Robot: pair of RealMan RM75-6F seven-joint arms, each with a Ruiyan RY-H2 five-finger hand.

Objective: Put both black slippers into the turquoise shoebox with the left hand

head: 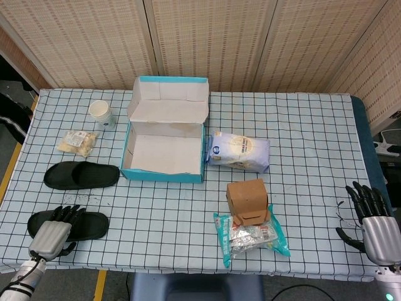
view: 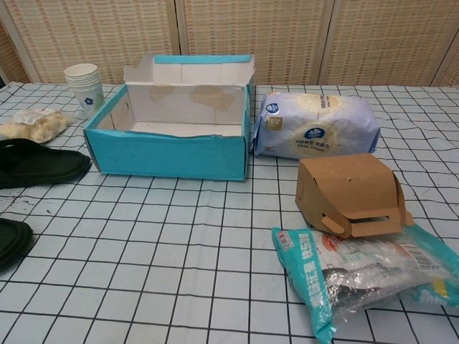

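The turquoise shoebox point(head: 164, 173) point(view: 171, 154) stands open and empty at the table's middle left, lid flap up. One black slipper point(head: 81, 175) point(view: 39, 164) lies flat to its left. The other black slipper point(head: 88, 224) point(view: 12, 240) lies nearer the front edge. My left hand point(head: 55, 232) is over that near slipper's left part, fingers spread and pointing away from me; whether it touches the slipper I cannot tell. My right hand point(head: 373, 219) hovers open at the front right corner, holding nothing. Neither hand shows in the chest view.
A stack of paper cups point(head: 101, 113) point(view: 83, 84) and a snack bag point(head: 78, 142) point(view: 30, 123) sit at the back left. A white-blue bag point(head: 239, 151) point(view: 315, 125), a brown carton point(head: 248, 201) point(view: 350, 192) and a teal packet point(head: 253, 237) point(view: 358, 276) lie right of the box.
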